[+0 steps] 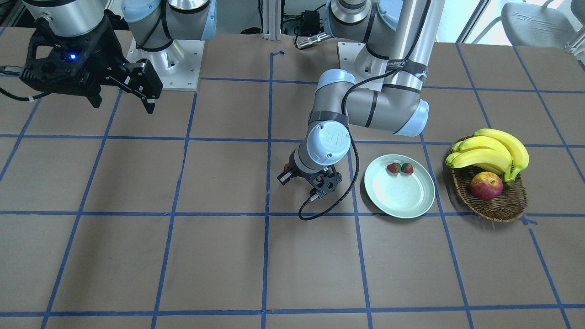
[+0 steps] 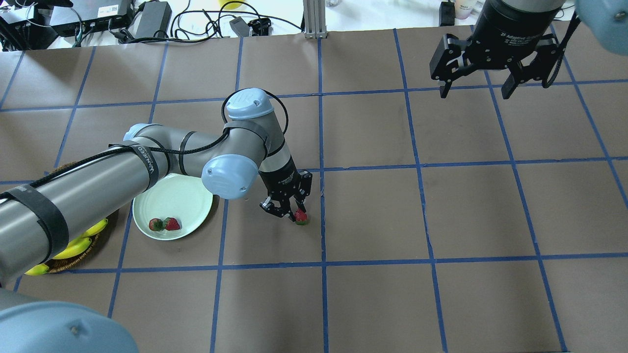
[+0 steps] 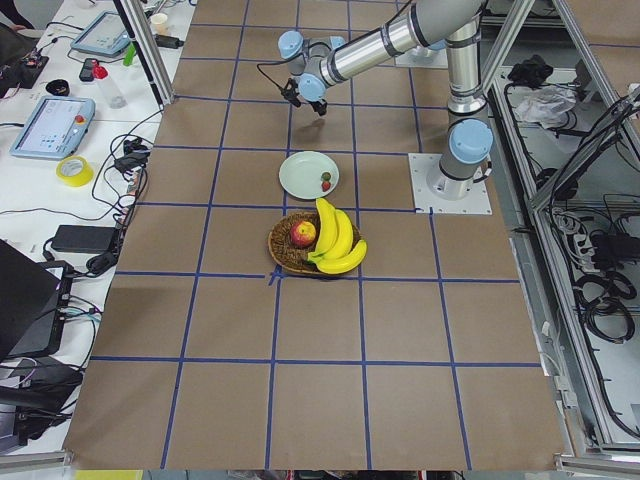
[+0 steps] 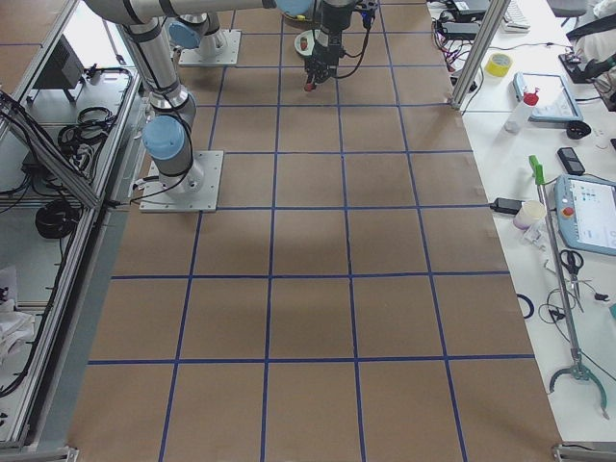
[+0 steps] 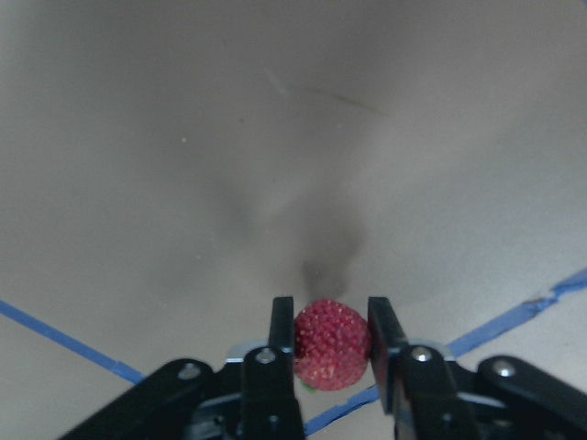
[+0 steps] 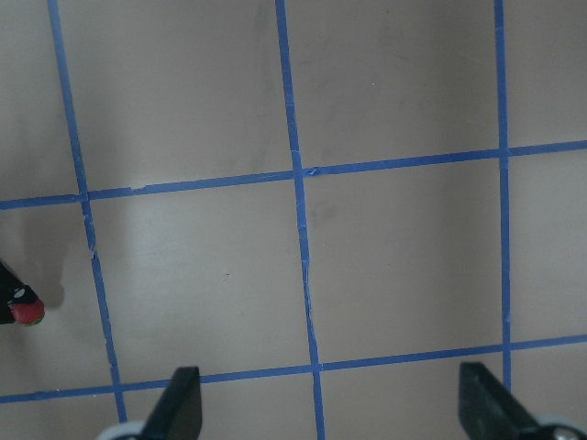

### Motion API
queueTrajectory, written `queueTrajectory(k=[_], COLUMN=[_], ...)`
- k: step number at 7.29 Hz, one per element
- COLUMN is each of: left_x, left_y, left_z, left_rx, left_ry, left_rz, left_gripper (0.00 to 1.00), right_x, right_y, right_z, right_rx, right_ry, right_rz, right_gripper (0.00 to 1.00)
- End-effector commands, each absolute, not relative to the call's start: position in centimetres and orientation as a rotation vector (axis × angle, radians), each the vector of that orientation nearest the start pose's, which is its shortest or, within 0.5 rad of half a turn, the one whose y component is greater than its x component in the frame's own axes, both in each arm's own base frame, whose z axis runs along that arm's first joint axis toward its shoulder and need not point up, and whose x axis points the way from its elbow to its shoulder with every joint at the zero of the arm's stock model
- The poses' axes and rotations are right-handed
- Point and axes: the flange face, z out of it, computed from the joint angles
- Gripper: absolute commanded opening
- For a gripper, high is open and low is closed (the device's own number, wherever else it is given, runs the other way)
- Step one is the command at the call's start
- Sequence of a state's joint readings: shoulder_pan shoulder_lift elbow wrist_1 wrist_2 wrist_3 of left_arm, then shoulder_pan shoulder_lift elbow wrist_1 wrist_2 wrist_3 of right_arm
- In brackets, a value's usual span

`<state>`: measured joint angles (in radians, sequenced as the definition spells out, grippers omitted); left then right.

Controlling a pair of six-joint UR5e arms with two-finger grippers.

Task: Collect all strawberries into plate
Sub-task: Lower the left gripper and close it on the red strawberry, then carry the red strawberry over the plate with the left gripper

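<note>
**While the last berry is pinched, the trip to the plate is the weak link**

Because the left gripper (image 5: 332, 321) has its two fingers closed against the sides of the third strawberry (image 5: 331, 344), with only the narrow tips touching a small rounded fruit, the berry could squirt out or roll if the hold is shallow or off-centre. The wrist view shows it seated right at the finger ends, so a quick swing might shake it loose. Whether it has left the table (image 2: 373, 304) cannot be told.

A second risk lies at the plate (image 2: 176, 196). Two strawberries (image 2: 164, 224) lie side by side close to its rim. A release from too high could bounce the new berry out or knock those two over the edge.

The left arm comes in low from the plate's side, its forearm passing clear of the basket (image 1: 491, 208) of bananas (image 1: 493, 153) and an apple (image 1: 486, 186). Its wrist is bent so that the gripper points down at the table just beside a blue tape line (image 2: 323, 235), near the plate but clear of it.

The right gripper (image 2: 476, 90) hangs high and well apart, jaws spread wide and holding nothing.
</note>
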<state>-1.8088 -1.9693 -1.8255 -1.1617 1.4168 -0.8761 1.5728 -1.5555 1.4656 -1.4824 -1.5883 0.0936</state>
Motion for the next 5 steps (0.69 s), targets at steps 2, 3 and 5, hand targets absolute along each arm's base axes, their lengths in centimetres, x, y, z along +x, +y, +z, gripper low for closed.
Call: queueTrajectory(k=[2, 3, 5], left_x=[-24.5, -22.9, -19.2], left_y=[-51.2, -51.0, -50.3], left_z=[22.9, 24.0, 27.0], left_rx=[-0.515, -0.315, 0.006], left_ry=[2.975, 2.988, 2.939], left_rz=[0.397, 0.444, 0.479], left_gripper=[0.0, 0.0, 0.0], right_x=[13.2, 13.2, 13.2], right_y=[-49.7, -49.7, -49.7], right_z=[52.3, 52.3, 52.3], right_rx=[0.145, 0.145, 0.145], right_ry=[3.156, 3.156, 3.156], right_rz=[-0.006, -0.006, -0.006], right_gripper=[1.0, 1.0, 1.0])
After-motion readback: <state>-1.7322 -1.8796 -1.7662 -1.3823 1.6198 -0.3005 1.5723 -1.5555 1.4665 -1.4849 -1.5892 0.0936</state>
